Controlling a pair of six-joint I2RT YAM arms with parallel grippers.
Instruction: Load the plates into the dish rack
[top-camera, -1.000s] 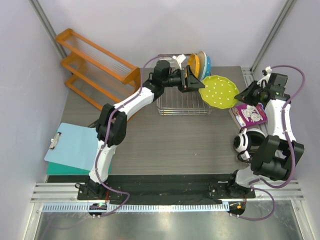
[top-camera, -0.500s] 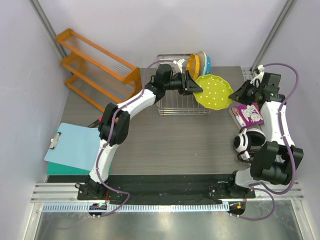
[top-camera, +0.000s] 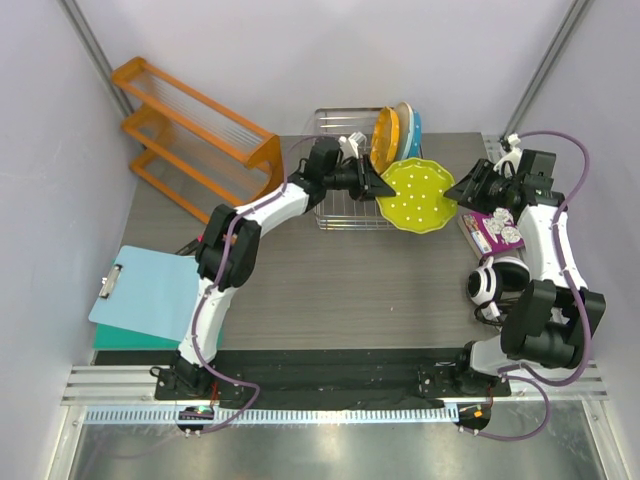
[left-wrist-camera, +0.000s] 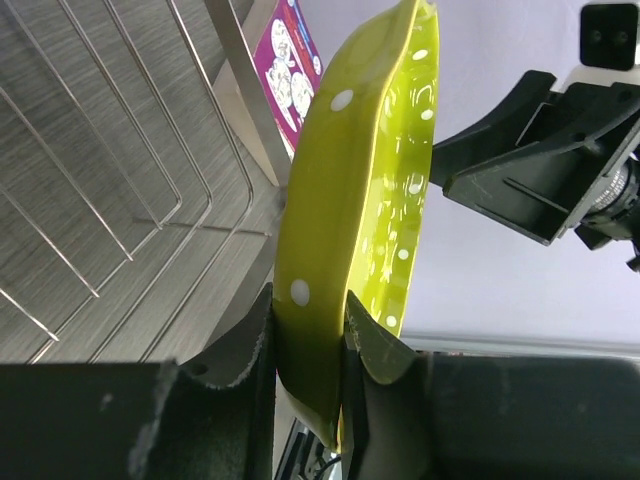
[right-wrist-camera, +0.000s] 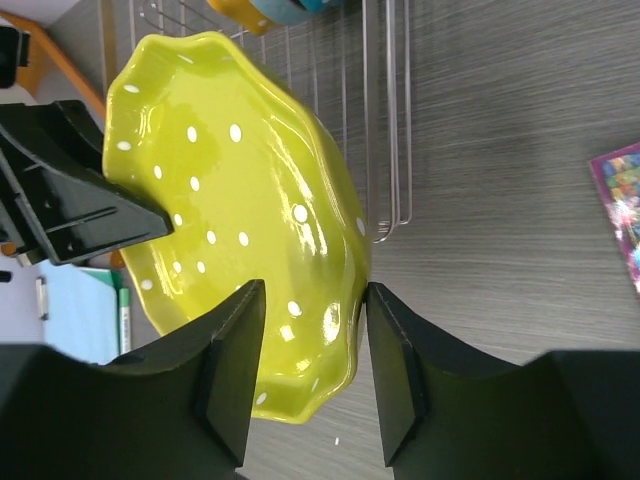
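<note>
Green plate (top-camera: 415, 195) was clamped by the left gripper (left-wrist-camera: 308, 340), the right gripper (right-wrist-camera: 315, 295) spread around its rim; an early release could drop it beside the rack (top-camera: 350, 210).

No legible text, number, brand or sign found in any view. The purple printed packet (top-camera: 497, 232), lying just beside the right gripper (top-camera: 458, 192) on its near side, carries pictures and small markings. These are too small and blurred to read.
</note>
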